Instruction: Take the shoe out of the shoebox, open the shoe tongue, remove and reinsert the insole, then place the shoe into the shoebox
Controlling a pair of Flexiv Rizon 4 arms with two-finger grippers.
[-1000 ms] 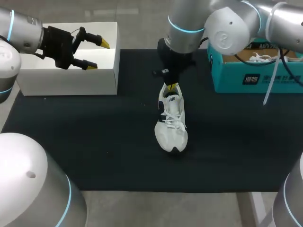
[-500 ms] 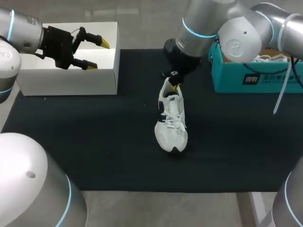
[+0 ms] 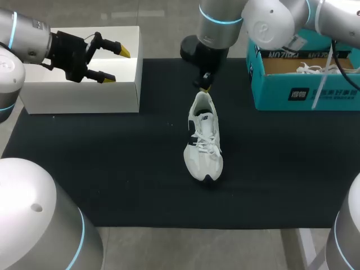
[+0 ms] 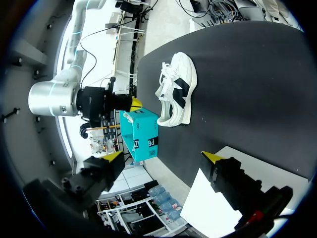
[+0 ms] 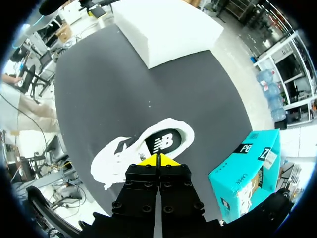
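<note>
White shoe upright; R gripper closed, apparently empty.

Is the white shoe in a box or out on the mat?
Out. The white shoe stands on its sole on the black mat, between the white box and the teal box.

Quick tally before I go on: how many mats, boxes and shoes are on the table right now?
Mats: 1, the black fabric mat.
Boxes: 2, the open white cardboard box and the teal cardboard shoebox.
Shoes: 2, the white lace-up sneaker on the mat and a second white laced shoe, partly visible inside the teal shoebox.
Total: 5.
</note>
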